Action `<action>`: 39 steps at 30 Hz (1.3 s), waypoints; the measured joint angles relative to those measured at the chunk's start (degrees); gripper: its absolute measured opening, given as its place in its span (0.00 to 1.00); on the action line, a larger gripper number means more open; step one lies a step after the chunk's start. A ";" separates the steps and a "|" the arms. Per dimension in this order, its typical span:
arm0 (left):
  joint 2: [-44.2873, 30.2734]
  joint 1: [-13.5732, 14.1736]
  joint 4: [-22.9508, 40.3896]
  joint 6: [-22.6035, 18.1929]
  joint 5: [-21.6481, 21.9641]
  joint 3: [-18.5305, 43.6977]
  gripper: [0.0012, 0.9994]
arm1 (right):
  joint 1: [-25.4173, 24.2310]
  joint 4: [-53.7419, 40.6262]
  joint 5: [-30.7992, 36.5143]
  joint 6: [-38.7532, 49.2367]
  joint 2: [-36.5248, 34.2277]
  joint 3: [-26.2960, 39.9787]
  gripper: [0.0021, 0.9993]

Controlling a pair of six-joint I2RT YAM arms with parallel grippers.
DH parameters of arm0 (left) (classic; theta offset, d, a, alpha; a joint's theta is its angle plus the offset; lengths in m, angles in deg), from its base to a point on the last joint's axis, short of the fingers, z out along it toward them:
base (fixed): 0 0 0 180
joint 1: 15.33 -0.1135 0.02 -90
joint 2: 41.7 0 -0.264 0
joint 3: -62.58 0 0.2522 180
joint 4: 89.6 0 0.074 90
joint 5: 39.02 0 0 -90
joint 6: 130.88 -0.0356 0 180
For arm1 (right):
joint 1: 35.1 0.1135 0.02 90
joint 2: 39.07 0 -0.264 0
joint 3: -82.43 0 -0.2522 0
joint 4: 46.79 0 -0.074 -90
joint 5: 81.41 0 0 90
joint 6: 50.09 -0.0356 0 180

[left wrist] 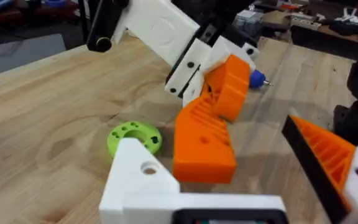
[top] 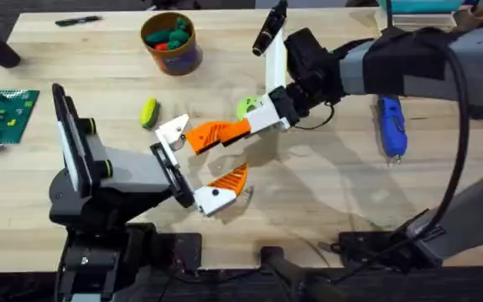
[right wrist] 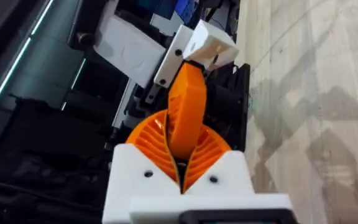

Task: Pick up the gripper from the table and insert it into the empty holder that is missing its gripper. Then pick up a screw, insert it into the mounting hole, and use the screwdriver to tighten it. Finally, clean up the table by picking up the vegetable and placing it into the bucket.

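My right gripper (top: 248, 127) is shut on the gripper, an orange ribbed wedge (top: 214, 134) (left wrist: 202, 144) (right wrist: 186, 111). It holds the wedge tilted against the inner side of the empty white holder (top: 173, 131) (left wrist: 143, 182) on my left arm. My left gripper (top: 199, 159) is open, and its other finger (left wrist: 328, 155) carries an orange pad. Whether the wedge is seated in the holder I cannot tell. The yellow-green vegetable (top: 148, 111) lies on the table (top: 325, 193) beside the left arm. The orange bucket (top: 171, 42) stands at the back. The blue screwdriver (top: 392, 126) lies at the right.
A green round disc (top: 246, 106) (left wrist: 134, 137) lies just behind the two grippers. Green and red toy vegetables sit in the bucket. A green brick plate (top: 2, 113) is at the left edge, and a black marker (top: 78, 20) lies at the back left.
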 joint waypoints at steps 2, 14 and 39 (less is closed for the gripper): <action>0.01 0.00 0.04 0.00 0.00 0.00 0.99 | 0.00 0.00 -0.19 0.02 0.01 0.00 0.00; -0.01 0.00 0.04 0.00 0.00 0.00 0.99 | 0.02 0.00 1.46 -1.32 0.00 0.00 0.00; 0.01 0.00 0.07 0.00 0.17 0.00 0.99 | 0.98 7.43 3.33 -9.51 0.00 0.00 0.00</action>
